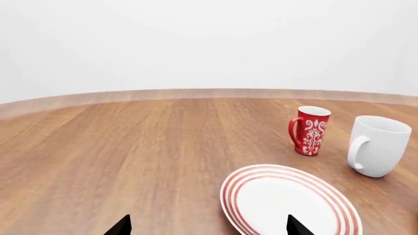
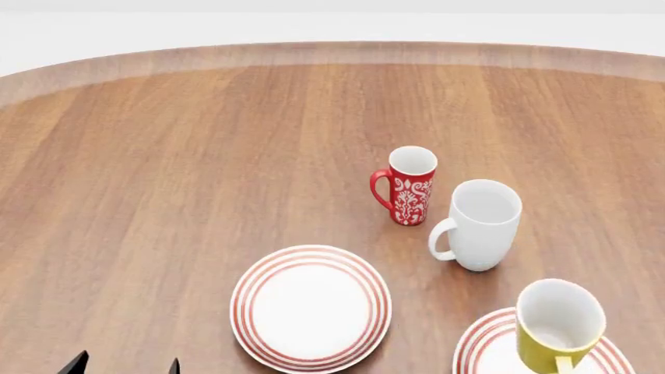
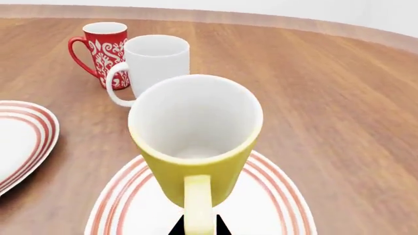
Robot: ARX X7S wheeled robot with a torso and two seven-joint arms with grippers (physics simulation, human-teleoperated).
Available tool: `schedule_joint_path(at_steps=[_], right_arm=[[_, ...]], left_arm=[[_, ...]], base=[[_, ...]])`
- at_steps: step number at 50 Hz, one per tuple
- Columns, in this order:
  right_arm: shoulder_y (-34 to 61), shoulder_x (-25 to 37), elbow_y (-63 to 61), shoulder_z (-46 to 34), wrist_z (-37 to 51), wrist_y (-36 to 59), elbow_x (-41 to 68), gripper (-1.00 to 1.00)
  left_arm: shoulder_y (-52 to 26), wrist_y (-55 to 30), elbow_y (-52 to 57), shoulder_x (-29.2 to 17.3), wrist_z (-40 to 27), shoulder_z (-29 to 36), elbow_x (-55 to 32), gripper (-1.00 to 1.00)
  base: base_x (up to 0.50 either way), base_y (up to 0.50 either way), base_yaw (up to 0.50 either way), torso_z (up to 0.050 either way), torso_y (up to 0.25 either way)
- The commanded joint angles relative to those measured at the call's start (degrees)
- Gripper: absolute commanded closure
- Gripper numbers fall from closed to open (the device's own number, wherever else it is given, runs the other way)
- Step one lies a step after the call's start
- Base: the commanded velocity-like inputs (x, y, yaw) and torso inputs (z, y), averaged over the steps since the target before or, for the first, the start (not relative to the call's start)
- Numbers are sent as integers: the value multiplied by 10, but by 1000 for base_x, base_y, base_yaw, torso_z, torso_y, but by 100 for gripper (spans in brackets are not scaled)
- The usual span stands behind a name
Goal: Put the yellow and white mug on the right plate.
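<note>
While my right gripper [image 3: 197,226] pinches the handle at the bottom edge of the right wrist view, the yellow mug [image 3: 196,142] stands upright over the right plate [image 3: 274,205], filling the frame's centre. My left gripper [image 1: 207,226] is spread wide, holding nothing.

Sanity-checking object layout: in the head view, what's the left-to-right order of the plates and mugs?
left gripper tips → left plate → red mug → white mug → yellow and white mug, which is over the right plate.
</note>
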Motion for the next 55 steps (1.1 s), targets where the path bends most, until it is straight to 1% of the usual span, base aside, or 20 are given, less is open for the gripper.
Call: schedule_joint_path(at_steps=[1, 35, 55], right_arm=[[8, -4, 23, 2, -8, -10, -2, 100], [23, -13, 107, -3, -15, -45, -13, 100], [26, -14, 120, -6, -14, -50, -16, 100]], left_arm=[[0, 0, 1, -2, -2, 2, -2, -100], [-2, 4, -1, -6, -7, 9, -5, -100], [-2, 5, -1, -9, -10, 12, -7, -100]], base=[[0, 0, 0, 0, 0], [0, 0, 0, 0, 0], [0, 0, 0, 0, 0]])
